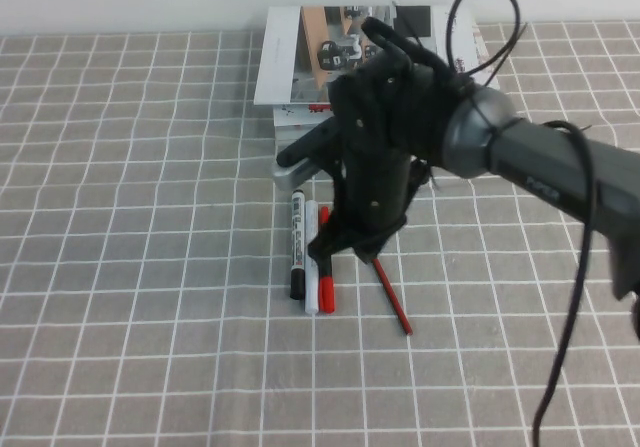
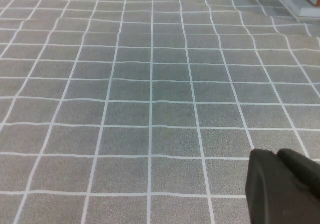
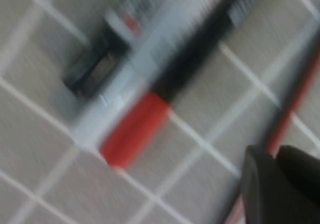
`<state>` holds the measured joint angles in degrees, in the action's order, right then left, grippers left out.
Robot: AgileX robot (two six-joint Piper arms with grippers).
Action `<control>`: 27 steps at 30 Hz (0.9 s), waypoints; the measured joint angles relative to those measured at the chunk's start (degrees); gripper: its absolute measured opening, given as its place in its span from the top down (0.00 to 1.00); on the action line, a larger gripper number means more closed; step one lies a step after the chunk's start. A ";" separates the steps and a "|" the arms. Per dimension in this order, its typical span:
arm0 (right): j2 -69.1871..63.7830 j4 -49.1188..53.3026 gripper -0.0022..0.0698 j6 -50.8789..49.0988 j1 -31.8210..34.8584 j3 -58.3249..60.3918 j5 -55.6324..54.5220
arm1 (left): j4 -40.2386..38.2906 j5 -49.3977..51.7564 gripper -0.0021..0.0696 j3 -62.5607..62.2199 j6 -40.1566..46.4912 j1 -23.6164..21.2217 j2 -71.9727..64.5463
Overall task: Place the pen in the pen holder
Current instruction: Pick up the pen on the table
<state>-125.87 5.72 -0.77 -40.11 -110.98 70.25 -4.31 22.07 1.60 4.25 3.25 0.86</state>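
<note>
Right now the pen (image 1: 393, 296) lies flat on the checked cloth (image 1: 130, 267), a very thin red stick with its long axis running diagonally. Its upper end is tucked under my right gripper (image 1: 345, 242) and the rest trails away from it, down toward my side. That gripper hovers directly over the pen's upper part; its jaws are almost shut, though I cannot tell whether they are moving. Just beside it lie three stubbier markers, one black-capped (image 1: 297, 244), one white, one red (image 1: 325, 272), smooth plastic. Behind the arm sits a glossy stack of books (image 1: 300, 67); I cannot make out the pen holder. My left gripper (image 2: 282, 186) is well apart over bare cloth.
</note>
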 joint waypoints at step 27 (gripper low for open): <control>-7.78 -0.30 0.62 -3.41 3.44 -8.25 0.00 | 0.00 0.00 0.98 0.00 0.00 0.00 0.00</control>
<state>-133.65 5.42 -4.18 -36.68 -119.24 70.25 -4.31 22.07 1.60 4.25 3.25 0.86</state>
